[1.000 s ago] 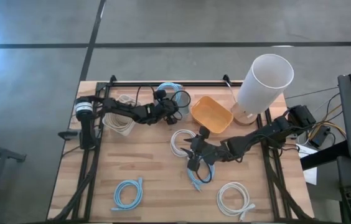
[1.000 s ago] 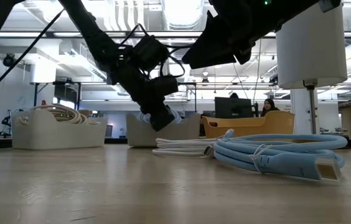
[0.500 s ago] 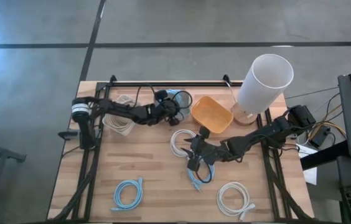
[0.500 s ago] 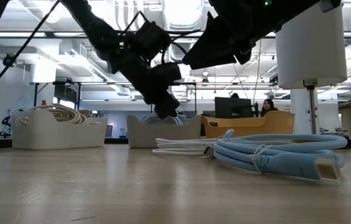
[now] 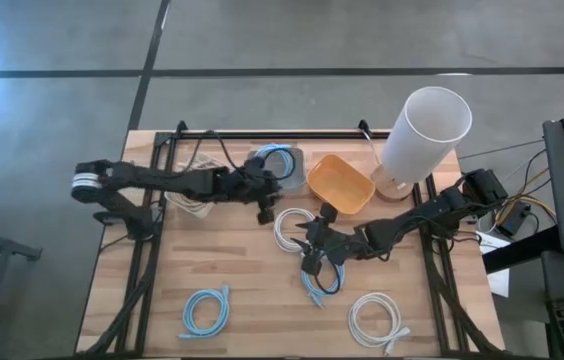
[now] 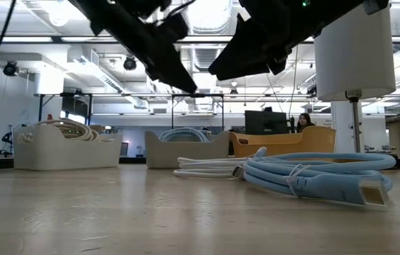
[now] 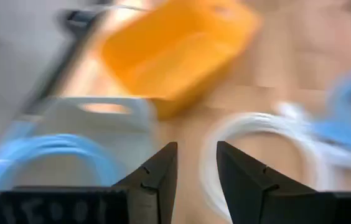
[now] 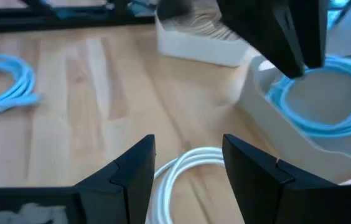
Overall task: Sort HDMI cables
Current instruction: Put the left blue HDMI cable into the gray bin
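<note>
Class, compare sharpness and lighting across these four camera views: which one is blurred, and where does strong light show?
Left wrist view: smeared throughout, orange bin and blue cable streaked. Right wrist view: mostly crisp, white cable clear. Low view: bright ceiling lights leave the arms as silhouettes. High view: evenly lit, glare at the floor's left edge.

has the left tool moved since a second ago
Yes. In the high view the left tool has pulled off the grey bin holding a blue cable, toward the white cable.

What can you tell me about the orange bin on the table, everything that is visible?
The orange bin is a shallow open tray with rounded corners, apparently plastic. It sits upright, turned at an angle, at the table's far edge between a pale bin holding a blue cable coil and the white cylinder. It looks empty; neither gripper touches it.
</note>
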`<state>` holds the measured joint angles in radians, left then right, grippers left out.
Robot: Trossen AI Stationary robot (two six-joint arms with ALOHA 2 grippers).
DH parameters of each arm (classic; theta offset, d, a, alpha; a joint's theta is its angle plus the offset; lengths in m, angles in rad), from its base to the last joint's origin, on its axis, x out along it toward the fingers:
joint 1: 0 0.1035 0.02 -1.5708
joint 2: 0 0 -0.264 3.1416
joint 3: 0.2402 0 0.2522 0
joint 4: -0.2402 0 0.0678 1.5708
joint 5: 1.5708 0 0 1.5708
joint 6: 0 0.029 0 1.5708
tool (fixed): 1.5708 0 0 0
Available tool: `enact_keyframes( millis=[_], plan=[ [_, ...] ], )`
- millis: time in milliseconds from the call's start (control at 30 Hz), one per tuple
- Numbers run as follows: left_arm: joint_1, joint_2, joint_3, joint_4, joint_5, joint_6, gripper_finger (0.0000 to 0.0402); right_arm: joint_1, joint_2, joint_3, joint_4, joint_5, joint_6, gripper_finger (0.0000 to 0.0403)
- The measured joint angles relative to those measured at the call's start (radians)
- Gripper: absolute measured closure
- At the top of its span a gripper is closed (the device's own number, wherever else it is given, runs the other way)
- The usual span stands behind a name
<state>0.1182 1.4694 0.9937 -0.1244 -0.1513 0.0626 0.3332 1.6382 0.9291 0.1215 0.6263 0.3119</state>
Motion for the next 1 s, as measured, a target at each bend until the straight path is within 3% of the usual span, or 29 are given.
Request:
enact_keyframes(
  millis=[133,233,400,600,1000],
  plan=[
    [-0.013,-0.063,-0.028,-0.053,0.206,-0.042,0.028,0.0,0.0,0.0,-0.02,-0.127,0.003,0.0218],
    [-0.02,-0.099,-0.054,-0.115,0.272,-0.089,0.028,0.001,0.0,0.0,-0.021,-0.193,0.003,0.0218],
    [-0.055,-0.13,-0.061,-0.361,0.291,-0.12,0.028,-0.001,0.0,0.0,-0.021,-0.197,0.003,0.0218],
    [-0.182,-0.135,-0.065,-0.564,0.292,-0.152,0.028,0.0,0.0,0.0,-0.026,-0.182,0.003,0.0218],
    [-0.562,-0.134,-0.084,-0.607,0.314,-0.46,0.028,0.0,0.0,0.0,-0.039,-0.182,0.029,0.0218]
  ],
)
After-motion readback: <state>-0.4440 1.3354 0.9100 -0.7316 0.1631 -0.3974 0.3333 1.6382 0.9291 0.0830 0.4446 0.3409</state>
